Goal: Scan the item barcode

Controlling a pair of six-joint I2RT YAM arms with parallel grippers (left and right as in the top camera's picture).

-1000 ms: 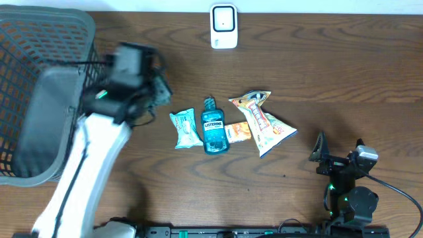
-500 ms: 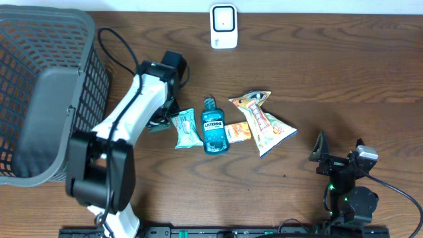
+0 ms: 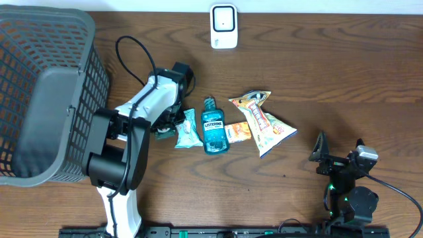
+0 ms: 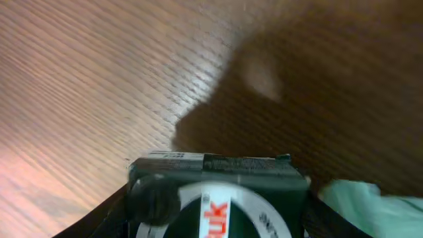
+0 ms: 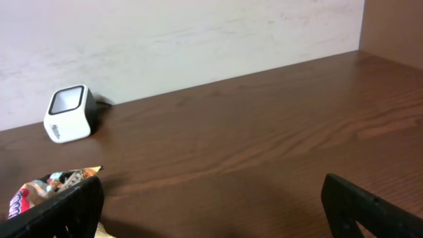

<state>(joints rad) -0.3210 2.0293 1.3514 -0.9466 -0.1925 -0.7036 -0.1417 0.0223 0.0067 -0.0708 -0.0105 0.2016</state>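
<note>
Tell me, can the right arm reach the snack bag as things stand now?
Probably yes: the right tool stands open and empty, and only bare table lies between it and the snack bag.

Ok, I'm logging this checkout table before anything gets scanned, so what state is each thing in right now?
Left gripper: shut on the green box.
Right gripper: open, empty.
Mouthwash bottle: lying flat, capped.
Teal pouch: lying flat.
Orange packet: lying flat.
Snack bag: lying flat.
Scanner: standing upright.
Basket: upright.
</note>
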